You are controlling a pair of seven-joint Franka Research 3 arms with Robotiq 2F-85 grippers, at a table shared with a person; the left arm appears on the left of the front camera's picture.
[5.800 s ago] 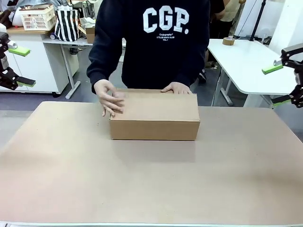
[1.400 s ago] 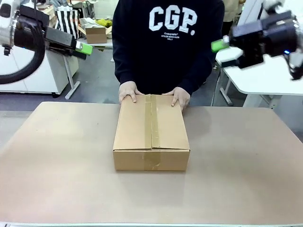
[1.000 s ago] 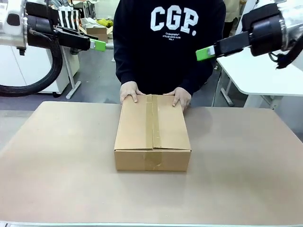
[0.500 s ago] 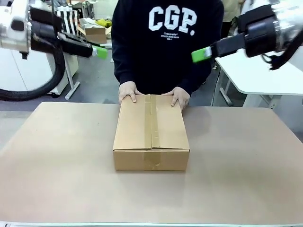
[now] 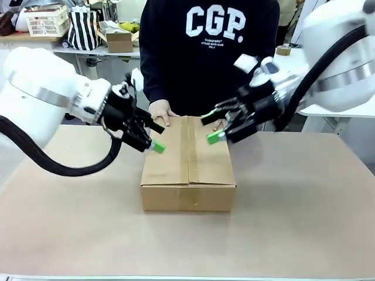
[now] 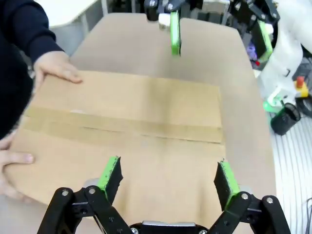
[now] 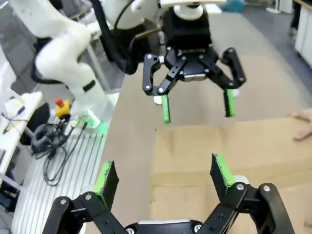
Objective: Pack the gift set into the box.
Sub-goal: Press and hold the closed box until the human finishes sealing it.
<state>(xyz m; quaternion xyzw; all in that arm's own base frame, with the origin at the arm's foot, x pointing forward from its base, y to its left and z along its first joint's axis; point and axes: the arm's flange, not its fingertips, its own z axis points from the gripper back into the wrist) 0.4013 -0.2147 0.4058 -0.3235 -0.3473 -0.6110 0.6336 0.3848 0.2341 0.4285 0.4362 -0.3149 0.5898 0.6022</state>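
The box (image 5: 187, 170) stands shut in the middle of the table, with brown tape along its top seam. The person's hands (image 5: 161, 111) rest on its far end. My left gripper (image 5: 155, 136) hovers open over the box's left top edge, and my right gripper (image 5: 210, 129) hovers open over the right half of the lid. In the left wrist view my open left gripper (image 6: 168, 175) looks down on the box lid (image 6: 131, 131), with a hand (image 6: 56, 66) on it. The right wrist view shows my open right gripper (image 7: 163, 180) over the box (image 7: 219, 146). The gift set is out of view.
The tan table (image 5: 76, 222) has bare room on both sides of the box and in front of it. Behind stand a white table (image 5: 328, 88) with a tape roll (image 5: 283, 51), and a striped bag (image 5: 82, 29) on a shelf. Cables (image 7: 48, 141) lie on the floor.
The person turned the box lengthwise and holds its far end. Both arms have swung down from the person's chest height and now hover open over the lid, facing each other.
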